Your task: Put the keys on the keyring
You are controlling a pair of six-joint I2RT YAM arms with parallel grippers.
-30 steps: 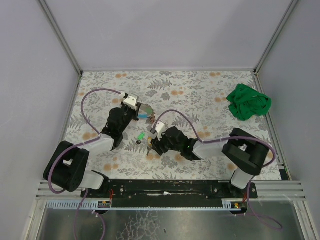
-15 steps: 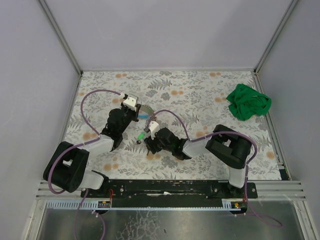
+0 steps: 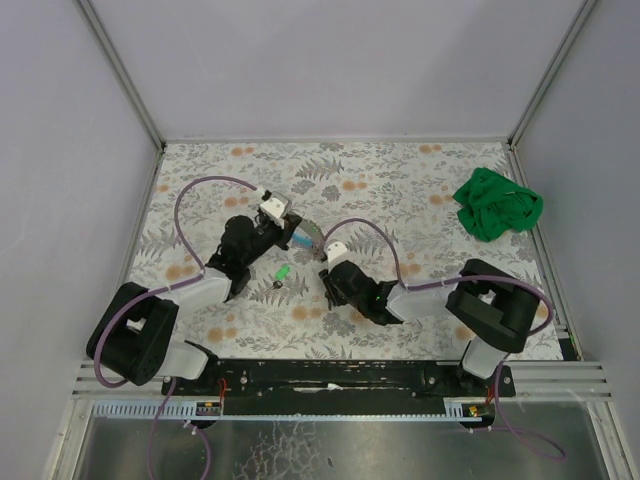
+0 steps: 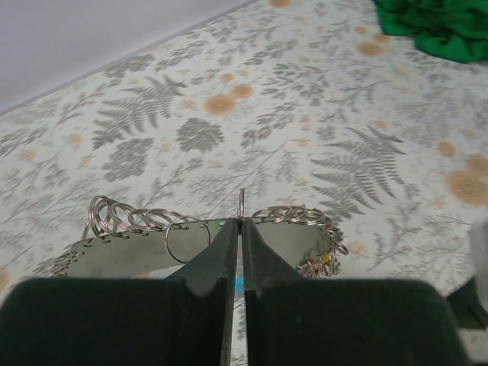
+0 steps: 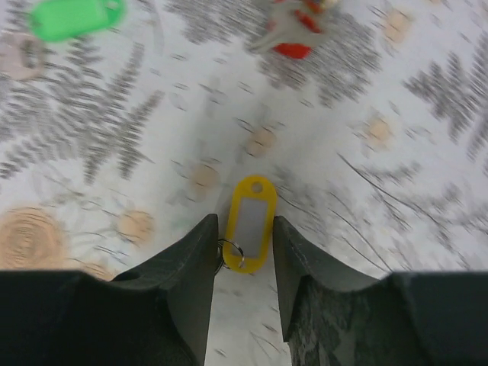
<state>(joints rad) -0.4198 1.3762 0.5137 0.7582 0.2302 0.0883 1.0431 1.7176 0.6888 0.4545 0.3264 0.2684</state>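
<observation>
Right jaws shifted, yellow key [image 5: 245, 223] lengthwise between

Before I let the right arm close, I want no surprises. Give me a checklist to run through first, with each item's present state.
1. Yellow tag between the right gripper's jaws: ok.
2. Jaws clamped on it: not ok, a gap shows on one side.
3. Left gripper shut on the keyring: ok.
4. Green tag lying apart from both arms: ok.
5. Keyring's split opened for threading: cannot tell.
6. Right wrist view sharp: not ok, blurred.
</observation>
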